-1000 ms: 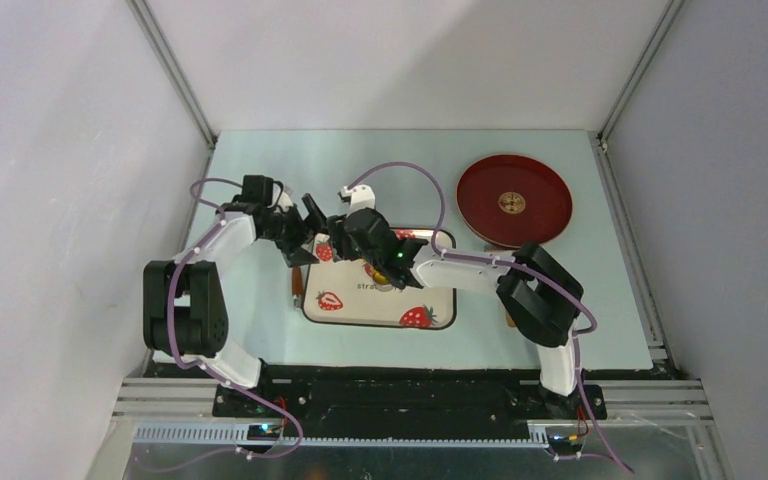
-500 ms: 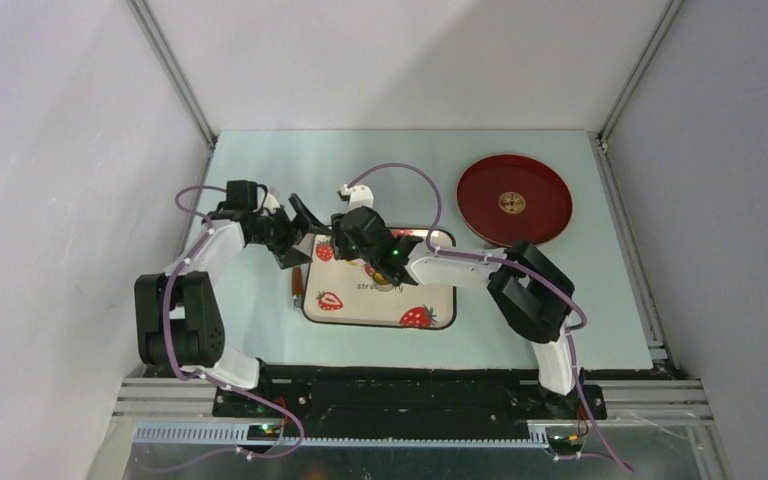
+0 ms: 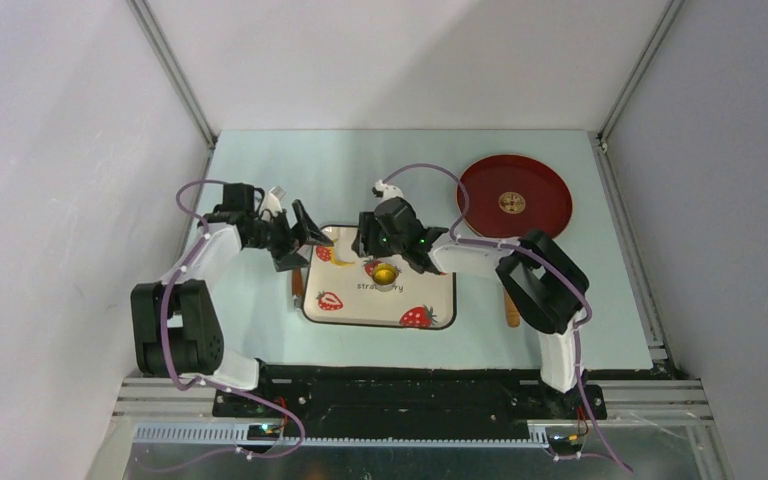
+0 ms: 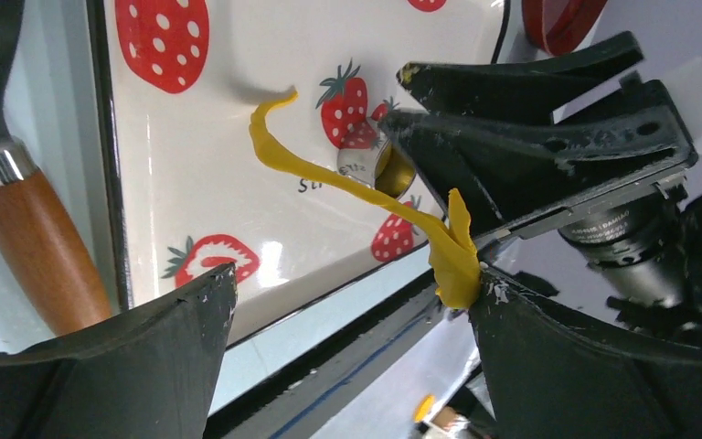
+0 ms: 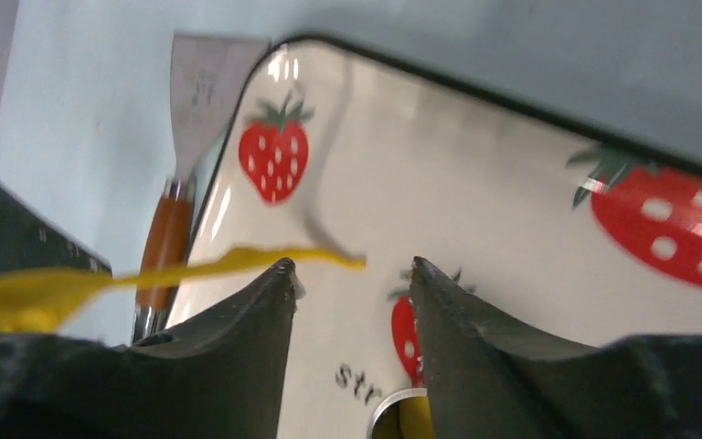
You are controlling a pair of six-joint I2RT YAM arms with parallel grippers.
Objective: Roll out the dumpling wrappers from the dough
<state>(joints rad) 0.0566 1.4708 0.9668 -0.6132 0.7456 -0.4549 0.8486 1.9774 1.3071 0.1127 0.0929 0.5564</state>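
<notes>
On the near part of the table (image 3: 260, 180) a white tray (image 3: 375, 312) printed with red strawberries is laid, and it is seen from above between the two arms. In the middle of this tray a small metal ring cutter (image 4: 358, 163) is placed, and a piece of yellow dough (image 3: 385, 273) is held inside the ring. Just beside the left edge of the tray a scraper (image 3: 297, 285) with a wooden handle and a flat metal blade is laid on the table. A second wooden handle (image 3: 510, 312) is seen to the right of the tray, partly hidden under the right arm, so what it belongs to cannot be told. Above the left part of the tray the left gripper (image 4: 347, 283) is held with its jaws spread wide. A thin yellow dough strip (image 4: 452, 261) is stuck by its thick end to one of its fingers, and from there it is stretched in the air over the tray. Its thin end is seen just at the fingertips of the right gripper (image 5: 352, 274), whose jaws are about half open, with nothing pressed between them. At the far right of the table a round red plate (image 3: 545, 200) is set, close to the tray's far right corner, and a gold emblem (image 3: 511, 203) is printed in its centre.
</notes>
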